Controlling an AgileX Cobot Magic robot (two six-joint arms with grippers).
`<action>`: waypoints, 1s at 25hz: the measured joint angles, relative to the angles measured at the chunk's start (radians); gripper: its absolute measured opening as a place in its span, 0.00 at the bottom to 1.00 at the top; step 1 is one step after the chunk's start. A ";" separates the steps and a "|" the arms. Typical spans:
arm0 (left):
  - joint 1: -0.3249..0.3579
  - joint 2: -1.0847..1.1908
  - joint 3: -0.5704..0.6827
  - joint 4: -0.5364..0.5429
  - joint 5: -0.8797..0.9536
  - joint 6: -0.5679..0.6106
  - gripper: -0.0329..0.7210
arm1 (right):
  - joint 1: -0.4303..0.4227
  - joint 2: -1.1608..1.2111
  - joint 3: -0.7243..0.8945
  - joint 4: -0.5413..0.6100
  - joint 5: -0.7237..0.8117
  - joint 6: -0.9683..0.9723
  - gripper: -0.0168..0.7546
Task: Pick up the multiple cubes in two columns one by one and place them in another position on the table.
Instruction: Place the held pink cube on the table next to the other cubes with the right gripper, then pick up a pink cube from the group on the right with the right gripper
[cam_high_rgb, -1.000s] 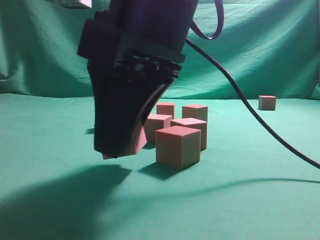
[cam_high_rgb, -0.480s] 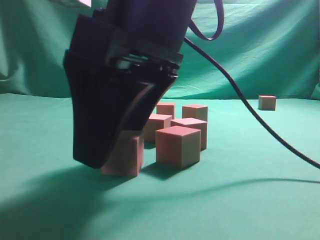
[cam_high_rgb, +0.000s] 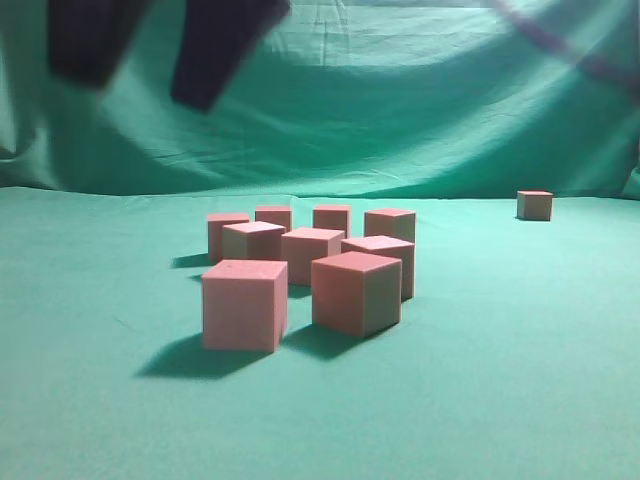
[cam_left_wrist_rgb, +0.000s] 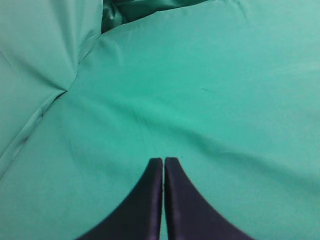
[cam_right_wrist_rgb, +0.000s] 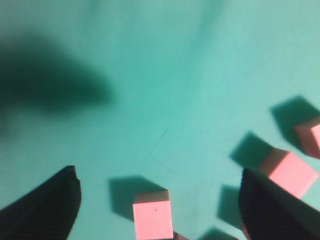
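Nine cubes (cam_high_rgb: 310, 260) you see clustered mid-bench (cam_high_rgb: 480, 400), nearest cube (cam_high_rgb: 243, 304) at front-left, one stray cube (cam_high_rgb: 534, 204) far right behind. Your right hand (cam_high_rgb: 150, 50) hangs above the cluster (blurred), fingers spread, empty; left hand (cam_left_wrist_rgb: 163, 165) clenched.

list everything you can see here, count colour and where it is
cubes in the cluster: nine, pinkish-red with paler sides, mid-table in two rough columns; the nearest-left one stands slightly apart in front
lone cube: one, same colour, far right near the backdrop
table: one, teal-green cloth, slightly wrinkled
backdrop: one, draped green cloth behind the table
cable: one, dark, blurred, top right of the exterior view
left gripper: one, black, jaws shut, over bare cloth
right gripper: one, black, jaws wide apart, empty, raised above the front cube; blurred at top left of the exterior view
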 joint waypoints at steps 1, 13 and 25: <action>0.000 0.000 0.000 0.000 0.000 0.000 0.04 | 0.000 0.000 -0.043 -0.002 0.051 0.013 0.75; 0.000 0.000 0.000 0.000 0.000 0.000 0.04 | -0.068 -0.002 -0.283 -0.417 0.224 0.288 0.68; 0.000 0.000 0.000 0.000 0.000 0.000 0.04 | -0.684 0.079 -0.288 -0.379 0.053 0.628 0.68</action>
